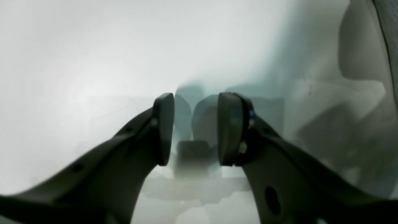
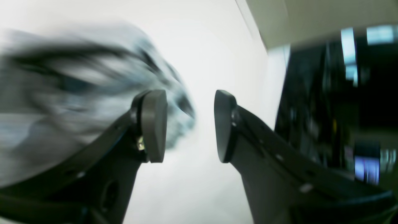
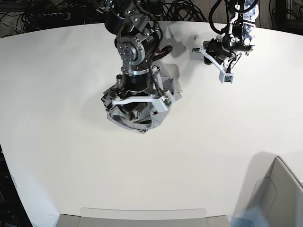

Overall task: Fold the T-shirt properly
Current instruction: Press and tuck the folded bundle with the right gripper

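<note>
The grey T-shirt (image 3: 138, 121) lies crumpled in a heap at the middle of the white table (image 3: 57, 94). My right arm (image 3: 135, 52) hangs straight over the heap and hides most of it. In the right wrist view the T-shirt (image 2: 77, 77) is a motion-blurred mass behind the left finger. My right gripper (image 2: 190, 126) is open, with the shirt's edge and bare table showing between its pads. My left arm (image 3: 234, 40) stays at the back right, away from the shirt. My left gripper (image 1: 195, 129) is open well above the bare table, holding nothing.
A pale box (image 3: 279, 189) stands at the front right corner. A flat grey tray edge (image 3: 142, 215) runs along the front of the table. Black cables (image 3: 184, 9) lie behind the back edge. The right wrist view shows the table's edge and dark equipment (image 2: 335, 109) beyond.
</note>
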